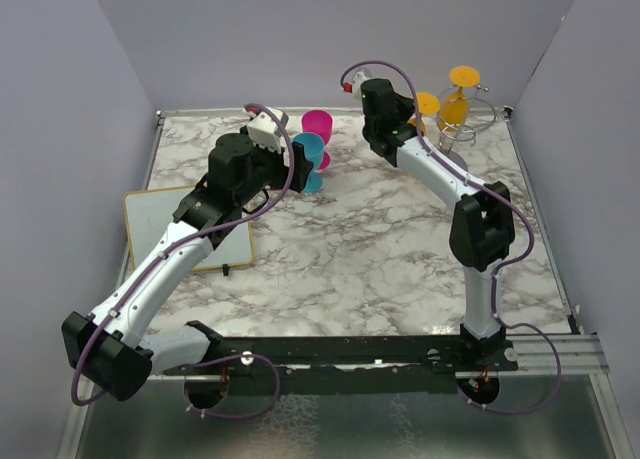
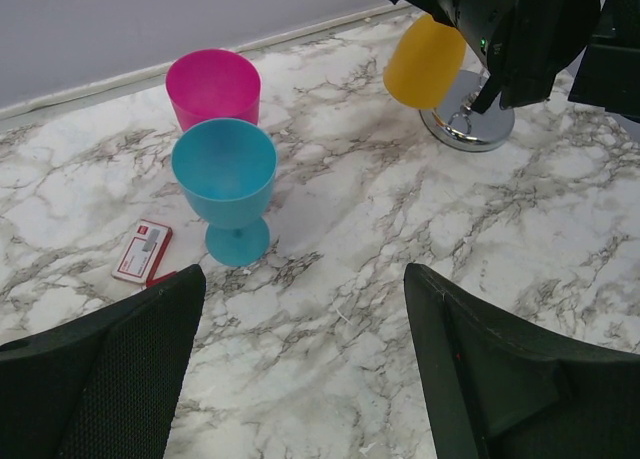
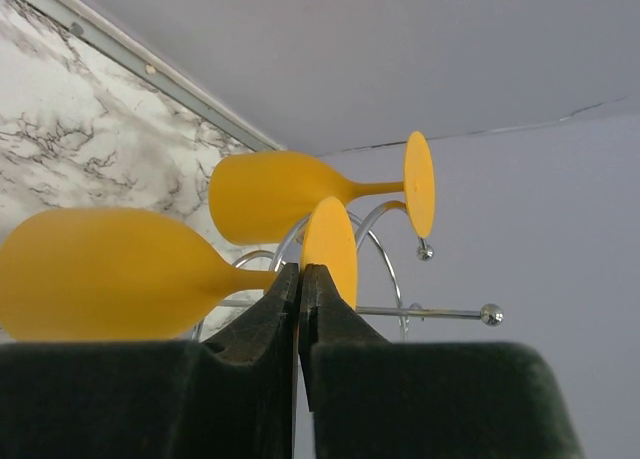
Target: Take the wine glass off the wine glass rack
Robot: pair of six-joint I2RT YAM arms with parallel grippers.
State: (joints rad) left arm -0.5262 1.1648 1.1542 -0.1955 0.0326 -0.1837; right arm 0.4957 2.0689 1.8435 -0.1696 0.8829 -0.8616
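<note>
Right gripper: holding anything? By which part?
Yes. The right gripper is shut on the nearer yellow wine glass, pinching its thin stem right beside the round foot.

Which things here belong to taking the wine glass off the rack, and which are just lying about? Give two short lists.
Job in hand: wine glass rack; near yellow wine glass; right gripper, jaws shut on its stem; second yellow wine glass, hanging.
Lying about: pink cup; blue goblet; red-and-white card; white board; left gripper, jaws open.
</note>
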